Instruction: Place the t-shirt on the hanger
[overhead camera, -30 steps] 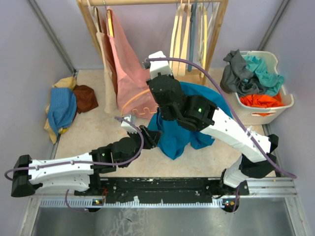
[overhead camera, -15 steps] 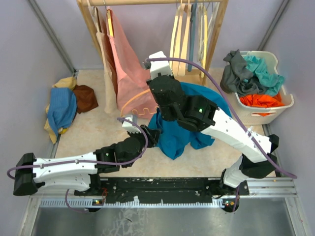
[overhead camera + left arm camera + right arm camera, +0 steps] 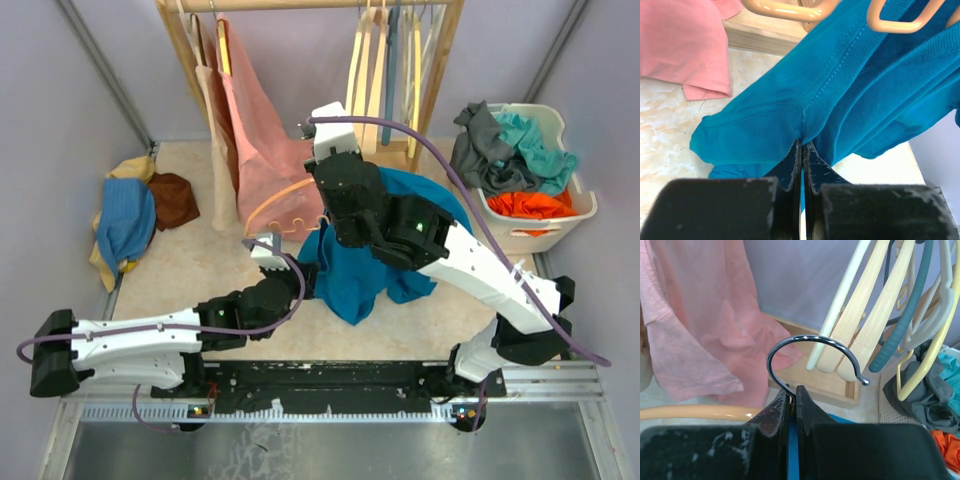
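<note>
The teal-blue t-shirt (image 3: 352, 275) hangs in folds from the orange-tan plastic hanger (image 3: 272, 200), held up over the table's middle. One hanger arm (image 3: 785, 9) sticks out bare to the left, above the ribbed collar (image 3: 850, 65). My left gripper (image 3: 803, 145) is shut on a pinch of cloth where the collar meets the shoulder seam. In the top view it (image 3: 308, 276) sits at the shirt's left edge. My right gripper (image 3: 792, 391) is shut on the foot of the hanger's metal hook (image 3: 810, 338), with blue cloth below the fingers.
A wooden rack at the back carries a pink garment (image 3: 262, 135) and several cream and teal hangers (image 3: 378, 70). A white basket (image 3: 585, 212) of clothes stands at the right. A pile of blue, brown and yellow cloth (image 3: 130, 220) lies at the left.
My left gripper reached in a little further and closed on the shirt's cloth. The right arm, with the hanger, shifted slightly to the right.
</note>
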### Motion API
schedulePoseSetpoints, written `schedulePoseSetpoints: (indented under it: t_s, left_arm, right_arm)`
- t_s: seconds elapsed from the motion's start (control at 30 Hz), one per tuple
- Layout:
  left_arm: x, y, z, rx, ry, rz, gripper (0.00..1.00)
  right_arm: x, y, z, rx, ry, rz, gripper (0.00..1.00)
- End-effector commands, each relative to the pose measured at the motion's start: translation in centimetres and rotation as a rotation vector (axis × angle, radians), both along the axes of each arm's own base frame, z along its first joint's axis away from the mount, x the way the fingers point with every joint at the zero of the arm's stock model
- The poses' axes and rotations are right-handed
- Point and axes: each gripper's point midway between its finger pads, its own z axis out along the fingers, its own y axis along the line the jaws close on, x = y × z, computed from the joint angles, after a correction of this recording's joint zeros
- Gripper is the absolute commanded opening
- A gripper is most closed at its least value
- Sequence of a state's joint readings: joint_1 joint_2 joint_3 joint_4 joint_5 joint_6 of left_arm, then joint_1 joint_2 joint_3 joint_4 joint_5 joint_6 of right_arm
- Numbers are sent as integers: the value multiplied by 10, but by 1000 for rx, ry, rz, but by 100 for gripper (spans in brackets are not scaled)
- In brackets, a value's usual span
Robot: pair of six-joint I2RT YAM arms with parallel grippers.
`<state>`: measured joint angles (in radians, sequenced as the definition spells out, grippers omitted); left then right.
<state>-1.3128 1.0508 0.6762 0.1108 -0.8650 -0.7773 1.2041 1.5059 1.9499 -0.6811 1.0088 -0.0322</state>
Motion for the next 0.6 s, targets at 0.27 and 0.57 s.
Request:
schedulePoseSetpoints:
  t_s: [0.27,0.57]
  left_arm:
    - [-4,26,32,-26,-8,17,0]
    - [-12,45,24,-34,23,11,0]
  right_arm:
    - [-11,-30,19,89,-36,-35,0]
    - [-16,-51,21,117,-43,-68,0]
